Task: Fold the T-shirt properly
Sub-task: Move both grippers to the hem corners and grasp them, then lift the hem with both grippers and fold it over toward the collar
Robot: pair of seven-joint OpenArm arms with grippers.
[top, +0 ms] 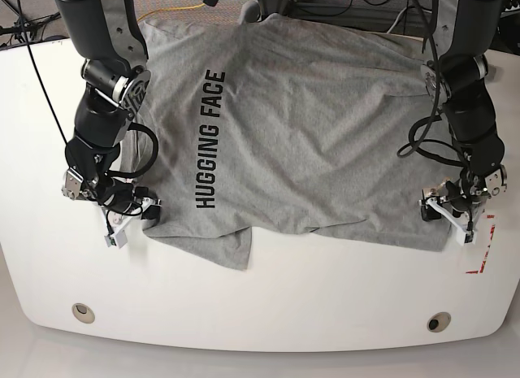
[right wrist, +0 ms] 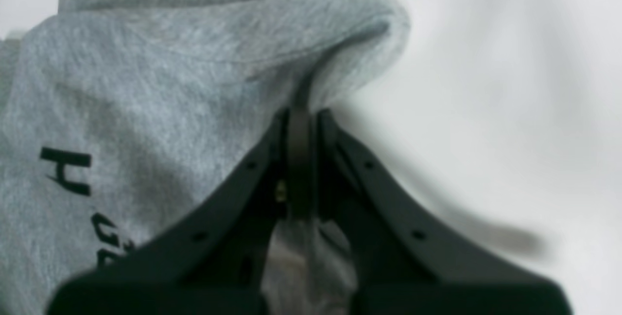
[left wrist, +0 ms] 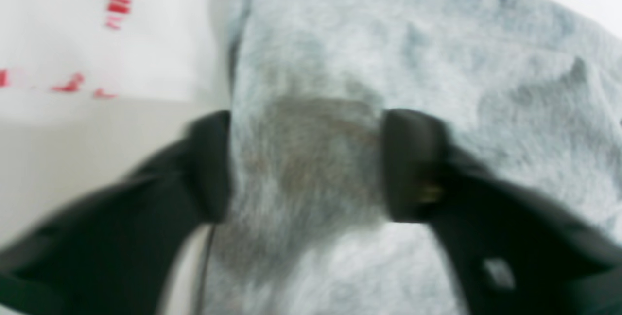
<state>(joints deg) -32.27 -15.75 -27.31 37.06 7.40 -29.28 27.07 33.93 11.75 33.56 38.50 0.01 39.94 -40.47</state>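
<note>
The right gripper (right wrist: 301, 125) is pinched tight on a fold of the T-shirt (top: 309, 126) at its shoulder corner. The left gripper (left wrist: 306, 164) stands with jaws apart, straddling grey cloth at the hem, not clamped. Across the chest, black block capitals read "HUGGING FACE". The shirt is heather grey, soft and wrinkled, spread flat on the white table (top: 268, 297), one sleeve flopped toward the near edge. Red marks (top: 481, 256) sit on the table just beside the left gripper.
</note>
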